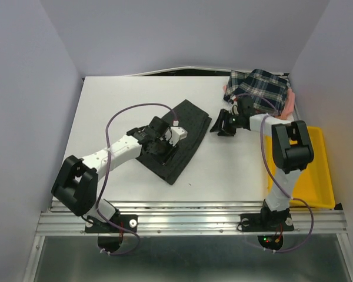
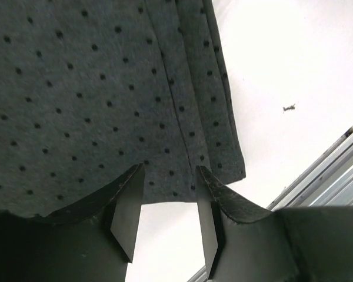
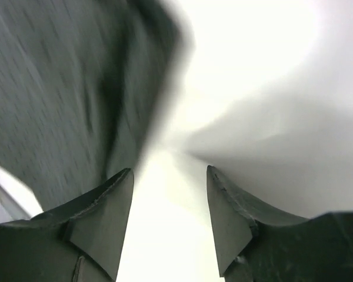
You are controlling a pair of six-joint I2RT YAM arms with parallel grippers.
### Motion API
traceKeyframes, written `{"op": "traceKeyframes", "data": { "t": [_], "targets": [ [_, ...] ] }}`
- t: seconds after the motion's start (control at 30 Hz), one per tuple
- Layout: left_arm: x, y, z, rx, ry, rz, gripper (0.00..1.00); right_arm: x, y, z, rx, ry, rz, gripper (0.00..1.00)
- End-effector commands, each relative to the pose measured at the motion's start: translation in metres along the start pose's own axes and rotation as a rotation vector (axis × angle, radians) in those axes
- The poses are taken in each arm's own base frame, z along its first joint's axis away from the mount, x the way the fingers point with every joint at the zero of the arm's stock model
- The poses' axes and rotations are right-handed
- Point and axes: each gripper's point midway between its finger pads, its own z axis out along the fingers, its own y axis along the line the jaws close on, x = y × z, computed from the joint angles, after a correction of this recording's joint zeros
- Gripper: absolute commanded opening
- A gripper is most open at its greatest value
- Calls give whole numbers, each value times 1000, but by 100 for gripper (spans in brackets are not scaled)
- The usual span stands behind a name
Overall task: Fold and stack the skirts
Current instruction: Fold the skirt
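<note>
Left pincer (image 2: 169, 173) and right pincer (image 3: 169, 171) stand spread, empty; charcoal skirt (image 1: 191, 120) looks folded, plaid skirt (image 1: 260, 88) and pink skirt (image 1: 290, 103) lie stacked, folded.

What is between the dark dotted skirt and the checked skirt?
In the top view, the right gripper, jaws open, is over bare table between the dotted skirt and the plaid skirt.

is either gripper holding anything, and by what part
Nothing is held: the left gripper is open over the charcoal skirt, the right gripper open beside its edge.
</note>
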Motion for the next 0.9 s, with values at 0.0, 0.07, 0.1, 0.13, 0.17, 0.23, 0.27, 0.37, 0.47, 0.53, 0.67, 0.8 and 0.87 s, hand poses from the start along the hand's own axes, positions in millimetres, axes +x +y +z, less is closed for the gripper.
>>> {"op": "traceKeyframes", "data": {
  "t": [0.0, 0.07, 0.1, 0.13, 0.17, 0.23, 0.27, 0.37, 0.47, 0.53, 0.67, 0.8, 0.87],
  "targets": [
    [-4, -13, -14, 9, -92, -5, 51, 68, 5, -36, 32, 75, 65, 57],
    [2, -18, -12, 8, -81, 9, 51, 79, 19, -43, 1, 60, 48, 55],
    [1, -18, -13, 4, -81, 14, 50, 86, 22, -43, -10, 68, 68, 55],
    [2, -19, -11, 1, -72, 22, 50, 98, 24, -41, -20, 90, 76, 52],
    [1, -20, -11, 4, -66, 29, 49, 100, 28, -40, -54, 91, 83, 52],
    [4, -21, -5, 14, -33, 32, 49, 108, 42, -35, -113, 116, 101, 50],
    [1, -21, -3, 16, -31, 33, 49, 111, 45, -33, -125, 125, 108, 50],
    [3, -20, 5, 17, -3, 27, 51, 122, 56, -25, -145, 158, 108, 50],
    [3, -15, 13, -7, 22, 23, 52, 143, 65, -14, -158, 226, 111, 49],
    [2, -13, 18, -14, 27, 23, 53, 153, 73, -3, -174, 247, 91, 47],
    [-2, -14, 25, -10, 36, 29, 52, 164, 78, 8, -173, 287, 84, 45],
    [-5, -13, 33, -21, 41, 35, 52, 170, 75, 17, -162, 315, 92, 41],
    [-1, -11, 40, -23, 64, 34, 47, 172, 73, 19, -155, 323, 96, 38]
  ]
}}
